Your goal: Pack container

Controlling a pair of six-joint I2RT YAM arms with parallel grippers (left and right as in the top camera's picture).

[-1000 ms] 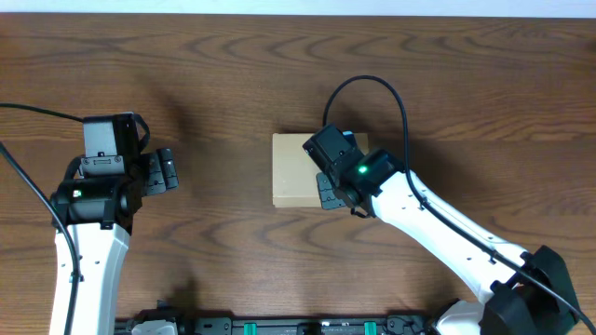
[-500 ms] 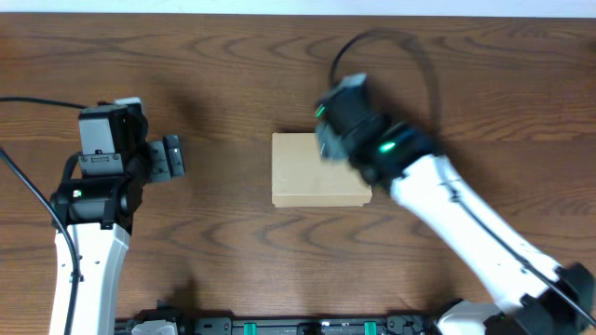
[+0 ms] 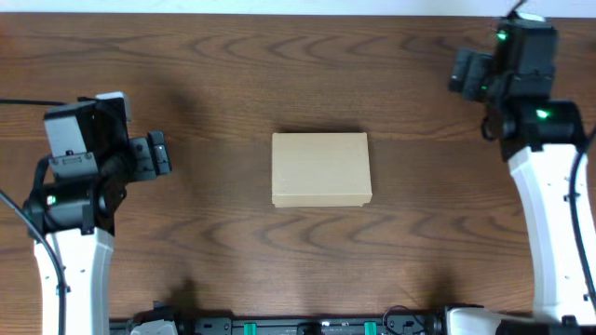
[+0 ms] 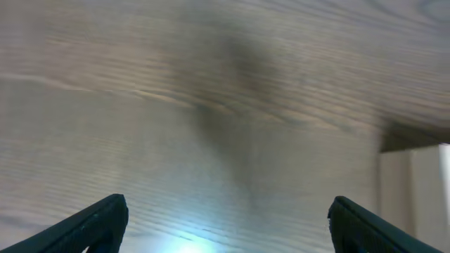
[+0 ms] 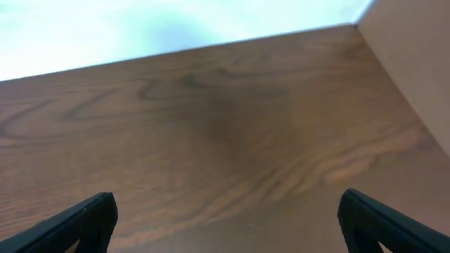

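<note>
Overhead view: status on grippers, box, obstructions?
Small tan rectangular cardboard box closed, mid-table, untouched. Left gripper open, empty, to its left. Right gripper open, empty, far right corner. No obstructions on brown wooden table.

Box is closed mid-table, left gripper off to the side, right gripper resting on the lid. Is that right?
Not quite: the overhead view shows the right gripper away from the box, open, near the far right corner of the table. The box is closed mid-table, and the left gripper is off to the side.
</note>
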